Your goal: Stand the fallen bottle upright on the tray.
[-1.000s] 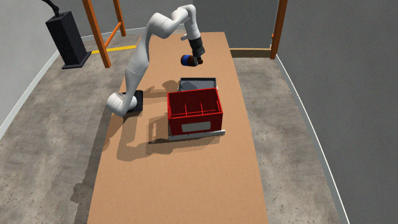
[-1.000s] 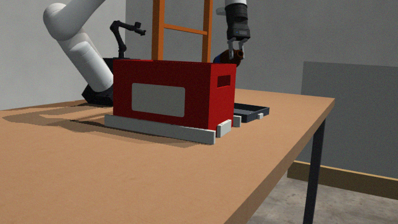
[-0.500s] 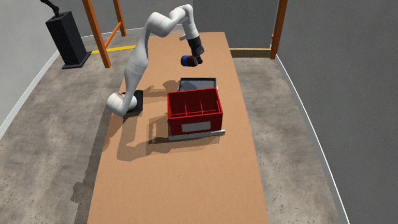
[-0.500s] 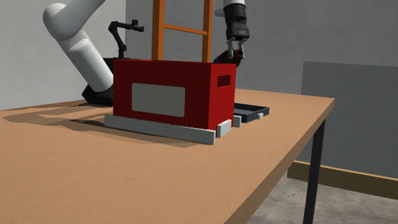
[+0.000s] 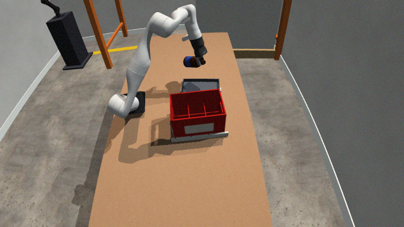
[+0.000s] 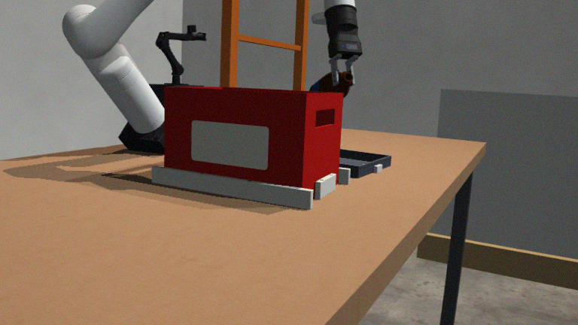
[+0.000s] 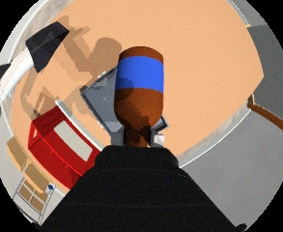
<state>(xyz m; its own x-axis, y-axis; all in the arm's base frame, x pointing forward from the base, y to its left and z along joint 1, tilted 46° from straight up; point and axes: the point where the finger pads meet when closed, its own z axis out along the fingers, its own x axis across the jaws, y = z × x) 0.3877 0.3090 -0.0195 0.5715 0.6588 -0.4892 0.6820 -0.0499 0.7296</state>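
We have the bottle (image 5: pixel 192 61) clamped at its neck in the gripper (image 6: pixel 343 75), lying sideways in the air so it can be tipped upright. Tray (image 5: pixel 200 86) sits below us, crate (image 5: pixel 197 114) beyond it.

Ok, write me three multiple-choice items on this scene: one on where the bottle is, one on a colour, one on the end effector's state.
1. Where is the bottle?
A. Lying in the tray
B. In the air above the table, beyond the tray
C. Inside the crate

2. What colour is the band around the bottle?
A. Blue
B. Green
C. White

3. What state is the end effector in?
A. Open, holding nothing
B. Shut on nothing
C. Shut on the bottle

Answers:
1 B: the top view shows it off the table, on the far side of the tray from the red crate.
2 A: the wrist view shows a blue band.
3 C: its fingers clamp the bottle's neck end.
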